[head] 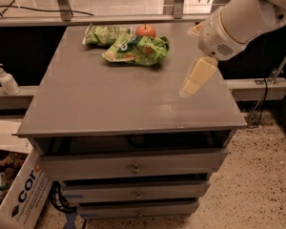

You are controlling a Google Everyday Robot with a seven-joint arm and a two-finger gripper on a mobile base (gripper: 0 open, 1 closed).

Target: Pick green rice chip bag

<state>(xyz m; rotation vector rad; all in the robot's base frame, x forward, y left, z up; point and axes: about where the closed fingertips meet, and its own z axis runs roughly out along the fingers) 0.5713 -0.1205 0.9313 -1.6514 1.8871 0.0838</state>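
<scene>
The green rice chip bag point(139, 50) lies crumpled at the back middle of the grey table point(109, 104). It is bright green with a dark round logo and orange-red patches. My gripper point(194, 80) hangs from the white arm point(243, 18) above the right part of the table. It is to the right of the bag, a little nearer the front, and apart from it. Nothing shows in the gripper.
A smaller, paler green bag point(104, 34) and a red-orange apple point(145, 30) lie just behind the chip bag. A soap bottle point(6, 80) stands on the left ledge. A cardboard box point(16, 197) sits on the floor at left. Drawers point(133, 166) are below the tabletop.
</scene>
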